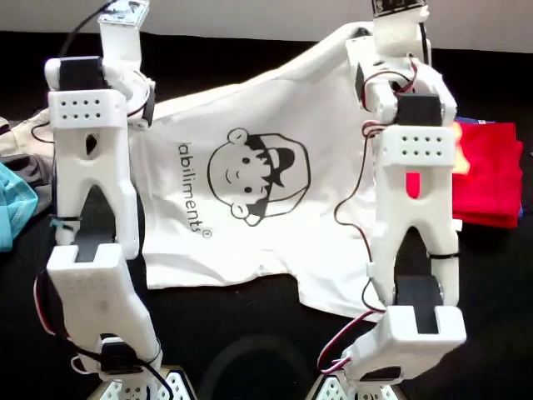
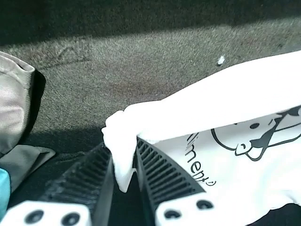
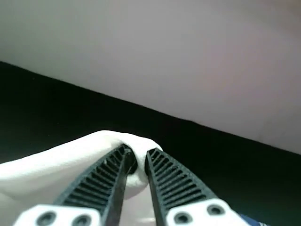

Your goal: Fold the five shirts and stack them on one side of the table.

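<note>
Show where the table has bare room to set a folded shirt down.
Bare table lies between the near hem of the white shirt and the near edge; another strip runs behind the shirt. Crowded: red shirt at the right edge, grey cloth and teal cloth at the left.

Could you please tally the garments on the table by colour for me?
White shirt: 1
Red folded garment: 1
Blue cloth edge behind the red: 1
Grey garment: 1
Teal garment: 1
Total: 5
</note>
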`<state>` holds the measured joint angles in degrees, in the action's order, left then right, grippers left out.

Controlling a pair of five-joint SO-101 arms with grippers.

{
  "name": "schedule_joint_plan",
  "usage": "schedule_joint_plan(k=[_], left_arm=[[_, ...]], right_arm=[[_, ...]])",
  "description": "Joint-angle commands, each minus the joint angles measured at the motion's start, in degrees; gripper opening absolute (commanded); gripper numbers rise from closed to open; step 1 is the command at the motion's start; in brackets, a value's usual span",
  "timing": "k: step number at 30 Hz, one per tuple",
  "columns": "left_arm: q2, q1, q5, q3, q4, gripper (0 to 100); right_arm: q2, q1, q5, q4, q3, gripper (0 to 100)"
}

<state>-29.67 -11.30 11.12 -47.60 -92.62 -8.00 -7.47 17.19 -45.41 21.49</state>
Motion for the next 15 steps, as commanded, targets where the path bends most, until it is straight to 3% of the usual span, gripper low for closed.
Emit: schedule_joint_plan(k=[1, 10, 15], left_arm=[[-5.67, 0.66, 0.44, -5.23, -0.44, 1], [-16.31, 1.36, 0.44, -8.57, -0.70, 1], [-17.71, 1.36, 0.35, -8.84, -6.42, 1]], right_arm=[[-3.65, -2.07, 0.26, -5.58, 3.30, 0.5], [-15.25, -3.38, 0.26, -19.82, 3.30, 0.5], [-15.16, -3.38, 0.26, -28.53, 3.82, 0.5]])
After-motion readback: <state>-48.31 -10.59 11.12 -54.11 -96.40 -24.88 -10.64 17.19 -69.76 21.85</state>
